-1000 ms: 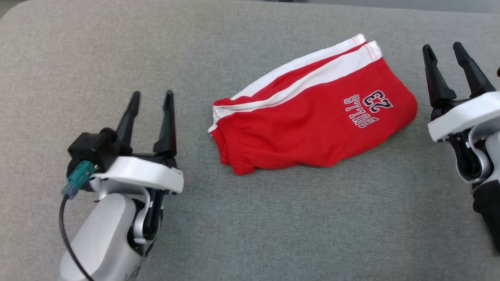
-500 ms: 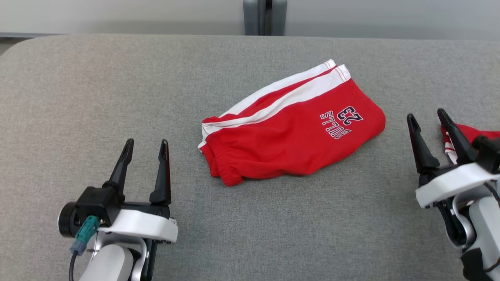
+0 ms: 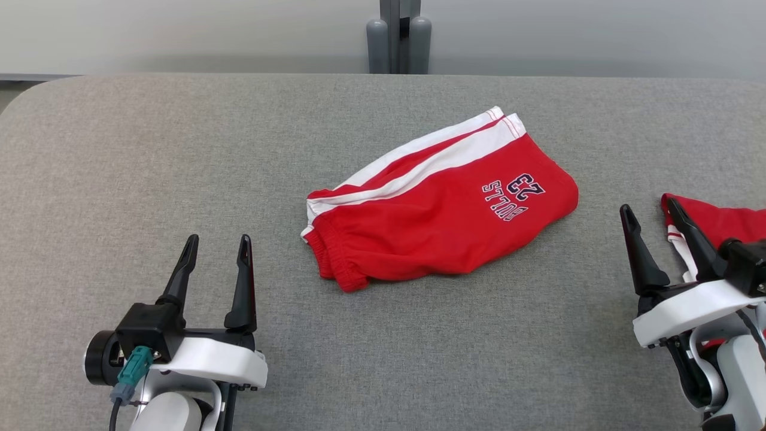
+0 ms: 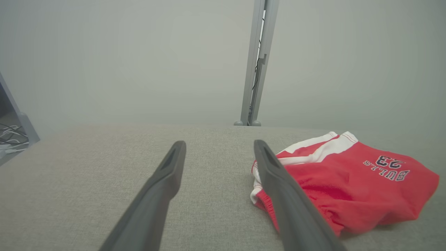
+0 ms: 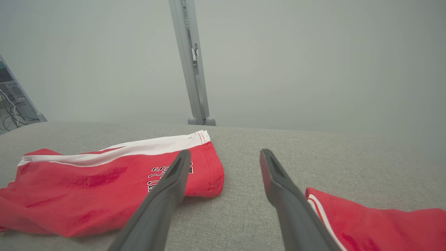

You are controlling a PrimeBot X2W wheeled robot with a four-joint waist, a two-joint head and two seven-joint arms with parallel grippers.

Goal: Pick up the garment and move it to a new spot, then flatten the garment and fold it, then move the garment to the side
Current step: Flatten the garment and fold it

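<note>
The garment is a pair of red shorts with white side stripes and a dark "BULLS 23" print. It lies folded over in the middle of the grey table, waistband toward my left. It also shows as the garment to the right of my left fingers, and as the garment to the left of my right fingers. My left gripper stands open near the front left, apart from the shorts. My right gripper stands open at the right, empty. Both jaws are also wide in the wrist views, on the left gripper and the right gripper.
A second red cloth with white trim lies at the table's right edge, just behind my right fingers, and shows as the red cloth. A grey post stands behind the far edge. Bare grey tabletop surrounds the shorts.
The camera has tilted up, bringing the far edge, the post and the second red cloth into view. Both arms have drawn back toward the near edge. The shorts have not moved.
</note>
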